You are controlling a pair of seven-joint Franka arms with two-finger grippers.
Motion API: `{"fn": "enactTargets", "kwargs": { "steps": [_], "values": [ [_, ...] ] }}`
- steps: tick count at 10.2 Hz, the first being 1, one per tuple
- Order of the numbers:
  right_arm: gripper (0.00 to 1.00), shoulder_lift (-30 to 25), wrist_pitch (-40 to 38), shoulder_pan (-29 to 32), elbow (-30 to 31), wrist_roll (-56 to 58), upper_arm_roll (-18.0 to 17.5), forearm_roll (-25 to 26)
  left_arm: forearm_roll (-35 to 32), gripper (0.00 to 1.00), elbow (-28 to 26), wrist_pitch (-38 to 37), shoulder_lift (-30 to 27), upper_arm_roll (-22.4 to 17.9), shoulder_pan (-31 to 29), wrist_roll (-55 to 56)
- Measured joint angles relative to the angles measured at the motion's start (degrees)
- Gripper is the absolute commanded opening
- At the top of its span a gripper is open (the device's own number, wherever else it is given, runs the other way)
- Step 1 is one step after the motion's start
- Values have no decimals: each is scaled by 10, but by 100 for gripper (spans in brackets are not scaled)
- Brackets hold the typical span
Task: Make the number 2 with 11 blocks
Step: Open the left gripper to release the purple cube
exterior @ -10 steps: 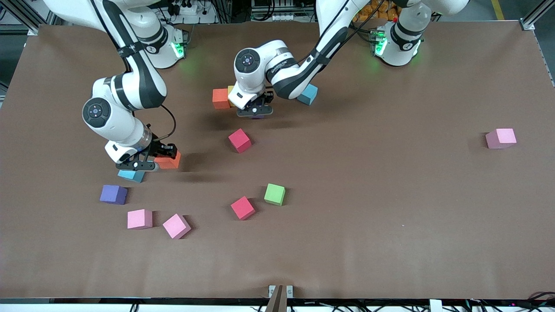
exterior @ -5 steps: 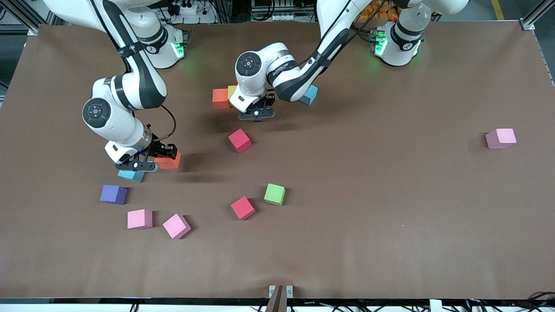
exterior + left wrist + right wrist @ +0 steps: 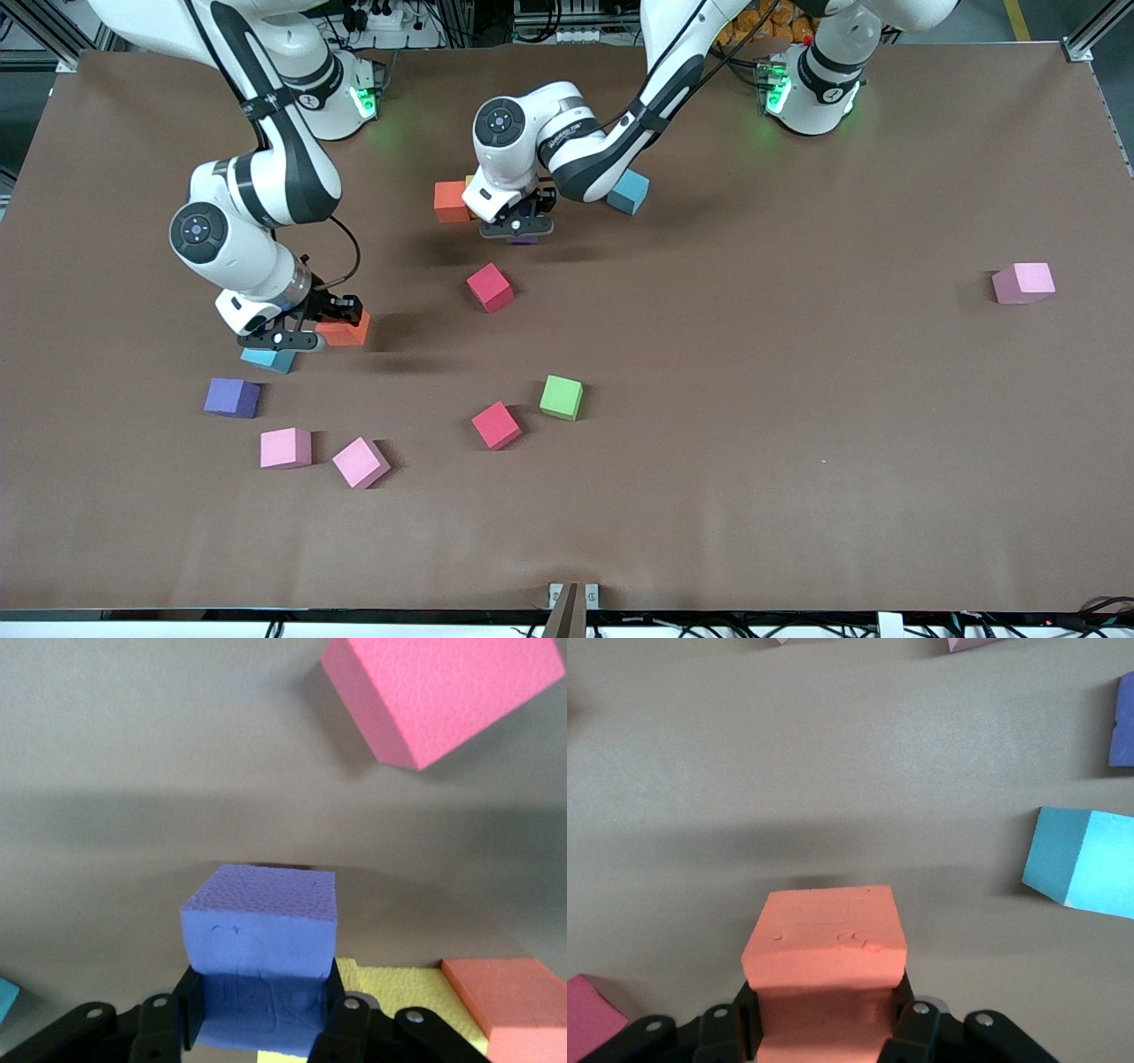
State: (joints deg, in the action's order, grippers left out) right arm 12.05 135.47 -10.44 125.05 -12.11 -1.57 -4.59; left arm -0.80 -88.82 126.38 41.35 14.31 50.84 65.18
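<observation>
My left gripper (image 3: 517,229) (image 3: 261,1010) is shut on a purple block (image 3: 259,939), low over the table beside a yellow block (image 3: 390,992) that touches an orange block (image 3: 451,200) (image 3: 514,1005). The number 2 is not in view; only those two blocks touch. My right gripper (image 3: 288,337) (image 3: 828,1019) is shut on another orange block (image 3: 347,330) (image 3: 826,943), low over the table next to a light blue block (image 3: 268,359) (image 3: 1085,859). A red block (image 3: 490,287) (image 3: 443,691) lies nearer the front camera than the left gripper.
Loose blocks lie about: a light blue one (image 3: 629,192) under the left arm, a second red one (image 3: 496,424), a green one (image 3: 562,396), another purple one (image 3: 232,398), two pink ones (image 3: 285,447) (image 3: 361,462), and a third pink one (image 3: 1024,283) toward the left arm's end.
The left gripper with its purple block has shifted slightly toward the orange and yellow pair. The right arm has not moved.
</observation>
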Motion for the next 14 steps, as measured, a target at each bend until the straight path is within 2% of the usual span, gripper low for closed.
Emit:
{"fn": "enactTargets", "kwargs": {
  "steps": [14],
  "values": [
    [0,5,0,0,-1,-2,0,0,-2,0,37,0,37,-1,10,0]
  ]
}}
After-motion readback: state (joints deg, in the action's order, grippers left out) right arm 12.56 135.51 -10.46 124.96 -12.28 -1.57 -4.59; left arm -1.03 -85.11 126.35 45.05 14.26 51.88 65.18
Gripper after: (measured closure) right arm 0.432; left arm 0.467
